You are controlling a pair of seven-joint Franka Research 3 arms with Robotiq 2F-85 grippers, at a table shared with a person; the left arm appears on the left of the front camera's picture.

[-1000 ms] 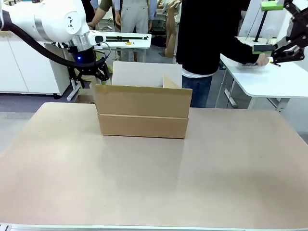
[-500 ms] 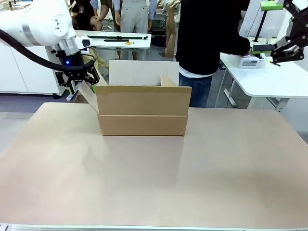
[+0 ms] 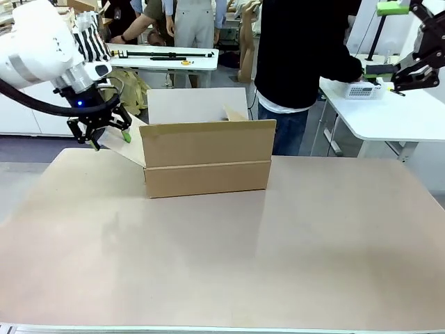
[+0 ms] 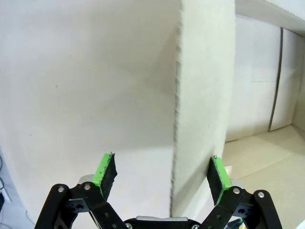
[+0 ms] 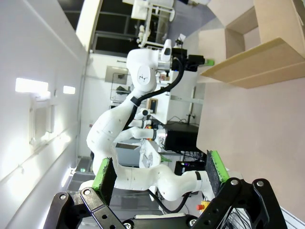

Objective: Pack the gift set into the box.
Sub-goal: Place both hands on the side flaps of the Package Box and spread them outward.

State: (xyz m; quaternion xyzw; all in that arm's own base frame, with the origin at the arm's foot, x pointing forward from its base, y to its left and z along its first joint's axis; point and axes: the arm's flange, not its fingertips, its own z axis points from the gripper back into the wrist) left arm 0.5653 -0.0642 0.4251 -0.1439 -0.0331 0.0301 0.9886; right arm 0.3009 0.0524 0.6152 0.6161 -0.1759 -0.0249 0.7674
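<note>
L gripper (image 3: 110, 136) at flap (image 3: 128, 150) of box (image 3: 208, 163), table's (image 3: 208, 264) far edge.
We see pads (image 4: 107, 174) spread astride flap; R gripper (image 3: 388, 40) spread wide too.

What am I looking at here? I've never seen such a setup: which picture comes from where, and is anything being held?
Two white robot arms work at a brown table; each ends in a black two-finger gripper with green pads. The wide picture comes from a fixed camera between the arms, facing a person in a black top. The other two come from cameras on the wrists, looking out past each gripper. On the table stands a cardboard box with its flaps open. The left gripper is at the box's side flap: its open fingers straddle the flap's edge, not closed on it. The right gripper is raised, open and empty. The person reaches to a small white basket on a side table.
</note>
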